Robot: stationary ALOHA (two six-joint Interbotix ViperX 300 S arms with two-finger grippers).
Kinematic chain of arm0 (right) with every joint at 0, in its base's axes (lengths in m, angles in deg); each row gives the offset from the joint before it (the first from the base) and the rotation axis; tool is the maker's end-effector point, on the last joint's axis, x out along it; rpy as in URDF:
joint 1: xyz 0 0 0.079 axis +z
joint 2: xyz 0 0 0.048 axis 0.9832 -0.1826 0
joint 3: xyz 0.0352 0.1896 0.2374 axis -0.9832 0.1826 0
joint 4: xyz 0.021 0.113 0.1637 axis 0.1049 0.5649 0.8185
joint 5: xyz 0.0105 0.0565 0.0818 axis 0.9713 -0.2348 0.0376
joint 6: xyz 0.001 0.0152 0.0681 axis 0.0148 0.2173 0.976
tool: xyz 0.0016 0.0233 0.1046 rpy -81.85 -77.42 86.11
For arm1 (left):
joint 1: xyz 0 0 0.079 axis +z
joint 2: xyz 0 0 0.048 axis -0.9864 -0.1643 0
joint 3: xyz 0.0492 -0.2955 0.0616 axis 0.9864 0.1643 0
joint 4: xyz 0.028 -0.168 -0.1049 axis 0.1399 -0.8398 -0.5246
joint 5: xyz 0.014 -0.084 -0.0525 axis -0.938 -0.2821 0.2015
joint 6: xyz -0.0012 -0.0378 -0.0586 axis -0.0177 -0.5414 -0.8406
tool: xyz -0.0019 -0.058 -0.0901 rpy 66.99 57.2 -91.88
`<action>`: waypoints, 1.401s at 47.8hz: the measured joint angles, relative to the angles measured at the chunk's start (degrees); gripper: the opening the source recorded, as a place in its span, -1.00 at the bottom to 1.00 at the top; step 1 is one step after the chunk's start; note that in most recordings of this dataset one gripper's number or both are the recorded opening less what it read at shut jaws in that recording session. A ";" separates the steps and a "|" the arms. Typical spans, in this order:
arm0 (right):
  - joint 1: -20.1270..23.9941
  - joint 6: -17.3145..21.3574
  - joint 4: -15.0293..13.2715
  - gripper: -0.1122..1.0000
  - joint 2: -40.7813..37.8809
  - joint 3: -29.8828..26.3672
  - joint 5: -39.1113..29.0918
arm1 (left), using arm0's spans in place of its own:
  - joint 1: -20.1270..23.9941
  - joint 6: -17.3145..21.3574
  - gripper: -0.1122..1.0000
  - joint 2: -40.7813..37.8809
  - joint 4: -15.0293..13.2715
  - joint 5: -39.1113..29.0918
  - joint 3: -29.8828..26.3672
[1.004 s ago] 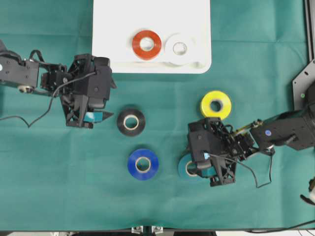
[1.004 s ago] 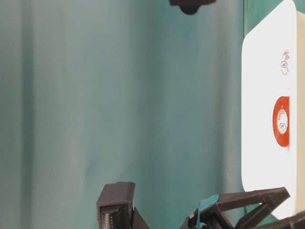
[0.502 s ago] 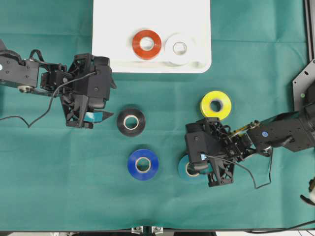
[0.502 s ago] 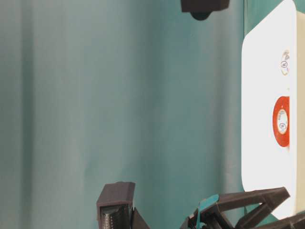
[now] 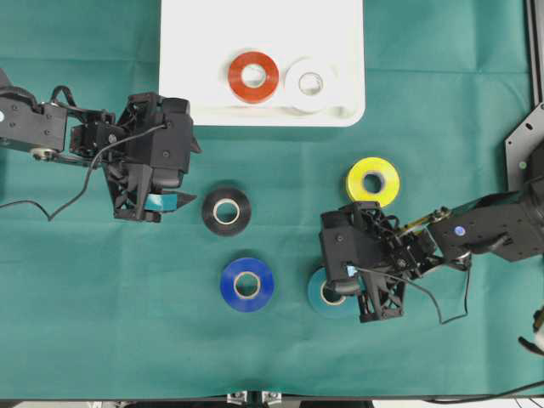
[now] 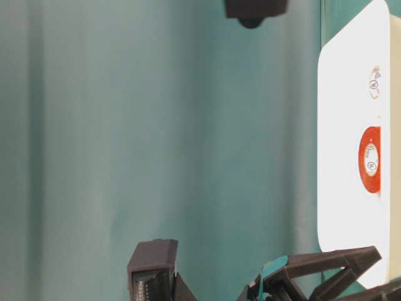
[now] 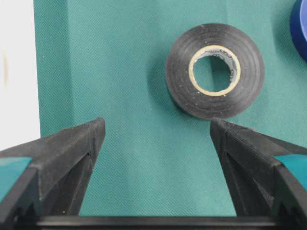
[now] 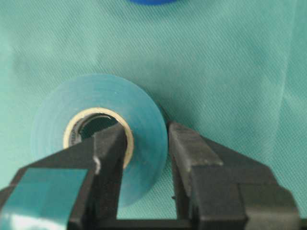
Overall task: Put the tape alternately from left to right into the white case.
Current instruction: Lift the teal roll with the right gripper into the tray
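Note:
The white case (image 5: pixel 195 51) at the back holds the red tape (image 5: pixel 253 76) and the white tape (image 5: pixel 309 83) side by side. On the cloth lie the black tape (image 5: pixel 226 211), blue tape (image 5: pixel 246 284) and yellow tape (image 5: pixel 372 181). My right gripper (image 5: pixel 340 289) is shut on the teal tape (image 5: pixel 323 296). One finger is in its core and the other is outside the wall (image 8: pixel 96 91). My left gripper (image 5: pixel 183 161) stands open left of the black tape (image 7: pixel 214 70), with nothing between its fingers (image 7: pixel 76 143).
Green cloth covers the whole table. A metal bracket (image 5: pixel 523 149) stands at the right edge. The case's near rim (image 7: pixel 17 72) shows left of my left gripper. The blue tape's edge (image 7: pixel 300 26) lies just beyond the black roll.
My right gripper's jaws have closed on the teal roll's wall. The left arm has not moved.

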 measured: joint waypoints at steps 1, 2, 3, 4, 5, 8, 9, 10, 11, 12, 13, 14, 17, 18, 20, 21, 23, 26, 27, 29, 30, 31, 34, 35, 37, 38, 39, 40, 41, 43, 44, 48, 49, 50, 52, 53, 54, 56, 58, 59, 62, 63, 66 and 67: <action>0.00 0.00 0.00 -0.33 0.26 0.00 -0.18 | 0.00 0.00 0.44 0.00 0.00 0.00 0.00; 0.00 0.00 -0.09 -0.33 0.53 0.00 -0.18 | 0.00 0.00 0.44 0.00 0.00 0.00 0.00; 0.00 0.00 -0.09 -0.33 0.97 0.00 -0.18 | 0.00 0.00 0.44 0.00 0.00 0.00 0.00; 0.00 0.00 -0.09 -0.33 1.32 0.00 -0.18 | 0.00 0.00 0.44 0.00 0.00 0.00 0.00; 0.00 0.00 0.00 -0.33 1.85 0.00 -0.18 | 0.09 0.00 0.44 0.00 0.00 0.00 -0.09; 0.00 0.00 0.00 -0.33 3.34 0.00 -0.18 | 0.00 0.00 0.44 0.00 0.00 0.00 0.00; 0.00 0.00 -0.09 -0.32 3.96 0.00 -0.18 | 0.00 0.00 0.44 0.00 0.00 0.00 0.00; 0.00 0.00 -0.09 -0.33 4.57 0.00 -0.18 | 0.00 0.00 0.44 0.00 0.00 0.00 0.00; 0.00 0.00 0.00 -0.33 5.10 0.00 -0.18 | 0.00 0.00 0.44 0.00 0.00 0.00 0.00; 0.00 0.00 -0.09 -0.33 5.62 0.00 -0.18 | 0.00 0.00 0.44 0.00 -0.09 0.00 0.00; 0.00 -0.09 -0.09 -0.33 6.15 0.00 -0.18 | 0.00 0.00 0.44 0.00 -0.09 0.00 -0.09; 0.09 -0.18 -0.09 -0.33 6.77 0.00 -0.18 | 0.00 0.00 0.44 0.00 -0.09 0.00 0.00; 0.00 -0.35 -0.09 -0.33 8.09 0.00 -0.18 | 0.00 0.00 0.44 0.00 0.00 0.00 0.00; 0.00 -0.35 -0.09 -0.33 8.35 0.09 -0.18 | 0.00 0.00 0.44 0.00 0.00 0.00 0.00; 0.00 -0.53 -0.09 -0.33 8.79 0.09 -0.18 | 0.00 0.00 0.44 0.00 0.00 0.00 -0.09; 0.00 -0.53 -0.09 -0.33 8.96 0.09 0.00 | 0.00 0.00 0.44 0.00 -0.09 0.00 0.00; -0.26 -0.62 -0.26 -0.33 9.14 0.18 -0.18 | 0.00 0.00 0.44 0.00 0.00 0.00 0.00; -0.79 -0.70 -0.70 -0.33 9.23 0.18 -0.18 | 0.00 0.00 0.44 0.00 -0.09 0.00 0.00; -1.05 -0.70 -0.97 -0.33 9.23 0.18 -0.18 | 0.00 0.00 0.44 0.00 -0.09 0.00 0.00; -1.76 -0.70 -1.67 -0.33 9.23 0.18 -0.18 | 0.00 0.00 0.44 0.00 -0.09 0.00 0.00; -2.11 -0.70 -2.11 -0.33 9.23 0.18 -0.18 | 0.00 0.00 0.44 0.00 -0.09 0.00 0.00; -2.55 -0.79 -2.55 -0.33 9.23 0.18 0.00 | 0.00 0.00 0.44 0.00 -0.09 0.00 0.00; -4.04 -0.79 -4.31 -0.33 9.23 0.18 -0.18 | 0.00 0.00 0.44 0.00 -0.09 0.00 0.00; -4.57 -0.70 -5.01 -0.33 9.32 0.18 -0.18 | 0.00 0.00 0.44 0.00 -0.09 0.00 0.00; -5.71 -0.70 -6.42 -0.33 9.40 0.18 -0.35 | 0.00 0.00 0.44 0.00 -0.09 0.00 0.00; -6.33 -0.70 -7.21 -0.33 9.49 0.18 -0.53 | 0.00 0.00 0.44 0.00 -0.09 0.00 0.00; -6.94 -0.70 -8.00 -0.33 9.67 0.18 -0.70 | 0.00 0.00 0.44 0.00 0.00 0.00 -0.09; -7.65 -0.79 -8.70 -0.33 9.84 0.18 -0.97 | 0.00 -0.09 0.44 0.00 0.00 0.00 -0.09; -8.35 -0.70 -9.40 -0.33 9.93 0.18 -1.23 | -0.09 -0.09 0.44 0.00 -0.09 0.00 0.00; -9.84 -0.70 -10.55 -0.33 10.37 0.18 -1.85 | -0.09 -0.09 0.44 0.00 -0.09 0.00 -0.09; -10.55 -0.70 -11.25 -0.33 10.55 0.18 -2.20 | -0.18 -0.09 0.44 0.00 -0.09 0.00 -0.09; -13.45 -0.79 -13.36 -0.33 11.34 0.18 -3.52 | -0.26 0.00 0.44 0.00 -0.09 0.00 0.00; -14.15 -0.79 -13.80 -0.33 11.60 0.18 -3.87 | -0.35 -0.09 0.44 0.00 -0.09 0.00 0.00; -15.03 -0.70 -14.33 -0.33 11.78 0.18 -4.22 | -0.35 0.00 0.44 0.00 -0.09 0.00 0.00; -16.70 -0.70 -15.12 -0.33 12.04 0.18 -4.83 | -0.44 0.00 0.44 0.00 -0.09 0.00 0.00; -17.40 -0.70 -15.38 -0.33 12.13 0.18 -4.92 | -0.44 0.00 0.44 0.00 0.00 0.00 0.00; -18.28 -0.70 -15.64 -0.33 12.22 0.18 -5.10 | -0.44 0.00 0.44 0.00 -0.09 0.00 0.00; -20.04 -0.70 -16.08 -0.33 12.30 0.18 -5.19 | -0.44 0.00 0.44 0.00 -0.09 0.00 0.00; -21.88 -0.70 -16.61 -0.33 12.57 0.18 -5.19 | -0.44 0.00 0.44 -0.09 -0.09 0.00 0.00; -22.68 -0.70 -16.70 -0.33 12.66 0.18 -5.19 | -0.44 0.00 0.44 0.00 -0.09 0.00 -0.09; -25.22 -0.70 -17.31 -0.33 12.66 0.18 -5.19 | -0.44 0.00 0.44 0.00 0.00 0.00 0.00; -26.02 -0.79 -17.58 -0.33 12.66 0.18 -5.19 | -0.44 0.00 0.44 0.00 -0.09 0.00 0.00; -28.21 -0.70 -18.19 -0.33 12.66 0.18 -5.19 | -0.44 0.00 0.44 0.00 -0.09 0.00 0.00; -29.18 -0.70 -18.54 -0.33 12.66 0.18 -5.27 | -0.44 0.00 0.44 0.00 -0.09 0.00 -0.09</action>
